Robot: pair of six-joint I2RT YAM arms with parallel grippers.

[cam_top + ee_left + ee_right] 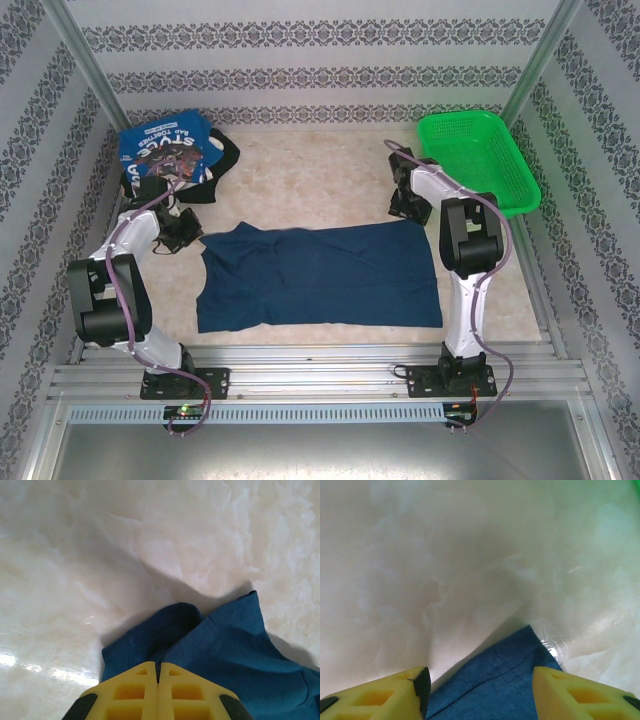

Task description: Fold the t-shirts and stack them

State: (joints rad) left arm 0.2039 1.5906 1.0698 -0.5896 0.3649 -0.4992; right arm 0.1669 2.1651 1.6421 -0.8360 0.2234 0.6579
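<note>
Our left gripper is clenched, its yellow fingers pressed flat together. The dark blue t-shirt bunches out from right under their tips, and the shadow beneath the cloth suggests that corner is pinched and raised off the table. Our right gripper is released, with its fingers standing apart on either side of the shirt's other far corner, which lies flat between them.

From each gripper the shirt runs inward toward the other arm and back toward the bases. Its long axis runs left to right, from one gripper to the other. Each arm is nearer its own corner, so we judge that the right must close before any fold toward the near edge.

The overhead view alone shows the whole garment, and beyond the left gripper the printed t-shirt lying on the black t-shirt. The wrist views alone show how the jaws stand.
</note>
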